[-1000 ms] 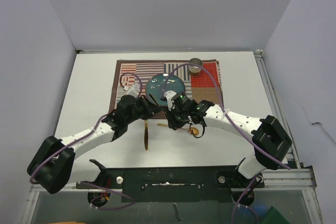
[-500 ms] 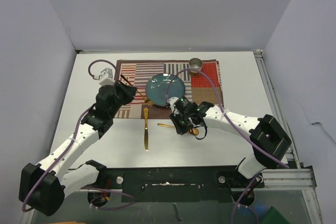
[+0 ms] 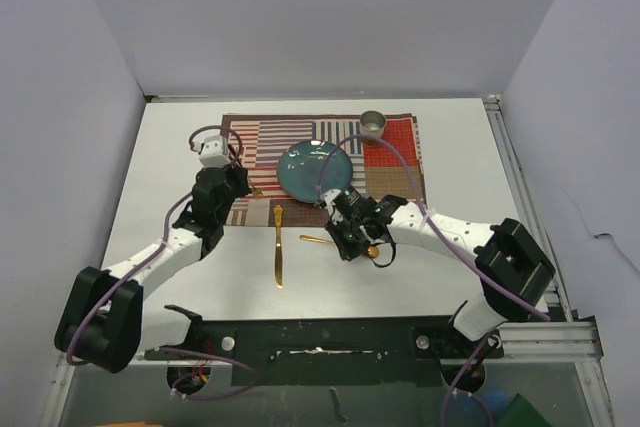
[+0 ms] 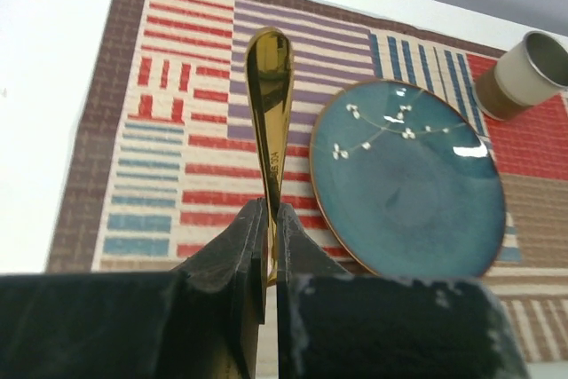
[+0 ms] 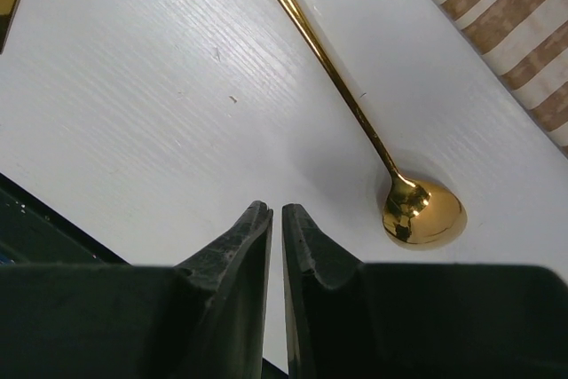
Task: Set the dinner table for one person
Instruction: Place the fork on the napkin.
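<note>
Left claw point(image 4: 271, 217) pinches gold utensil point(image 4: 270, 86) thinly; it may swivel onto plate point(image 4: 408, 193). Right claw point(image 5: 276, 216) nearly closed, empty

The white dinner table point(image 3: 150, 177) carries a striped placemat point(image 3: 280, 132) at its far middle; nearer, on the bare top, a gold knife point(image 3: 278, 247) lies left of a gold spoon point(image 5: 355, 113)

We are looking at a robotics lab: plain panels point(image 3: 320, 17) box in a white tabletop point(image 3: 170, 157) edged with aluminium rails point(image 3: 514, 169), and the cabled left arm point(image 3: 150, 259) and right arm point(image 3: 445, 232) are bolted at its near edge.
</note>
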